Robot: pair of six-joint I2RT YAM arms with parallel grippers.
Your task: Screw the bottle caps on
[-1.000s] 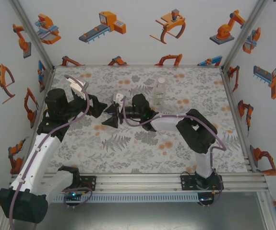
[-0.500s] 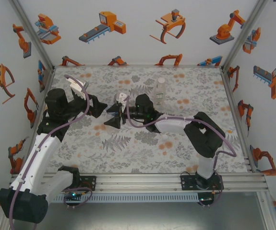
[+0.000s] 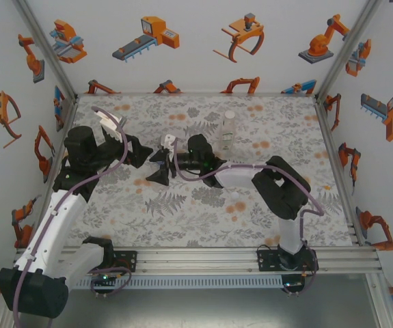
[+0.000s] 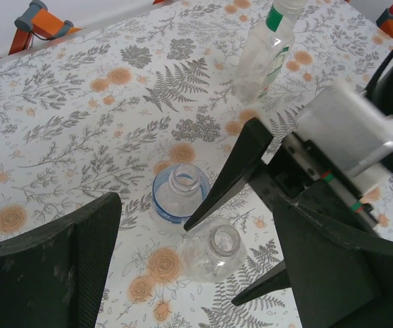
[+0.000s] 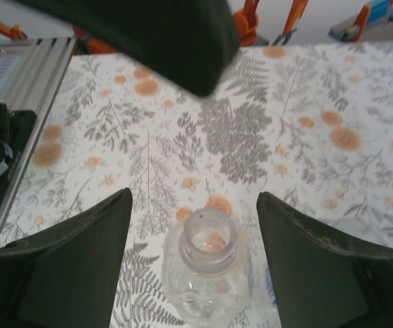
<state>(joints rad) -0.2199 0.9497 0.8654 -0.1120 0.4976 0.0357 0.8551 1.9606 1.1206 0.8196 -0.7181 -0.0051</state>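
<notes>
The plain bottle [image 5: 208, 263] stands uncapped between the fingers of my right gripper [image 5: 195, 205], which is open with a gap on each side of the neck. In the left wrist view the plain bottle [image 4: 217, 251] is close beside the blue-label bottle [image 4: 180, 193], also uncapped. The right gripper's fingers [image 4: 229, 176] straddle the plain one. My left gripper [image 4: 193, 225] hovers open above both bottles, holding nothing. The green-white label bottle [image 3: 228, 131] stands apart at the back, white at its top. From above, the left gripper [image 3: 145, 154] and right gripper [image 3: 157, 164] meet left of centre. A small white cap [image 3: 235, 195] seems to lie by the right forearm.
The floral table cloth [image 3: 182, 219] has free room in front of the arms and at the right. White walls with orange robot prints close three sides. The aluminium rail [image 3: 203, 258] with both arm bases runs along the near edge.
The right gripper's jaws have spread wider around the plain bottle. The right arm's elbow swung out to the right and came back. The left arm has not moved.
</notes>
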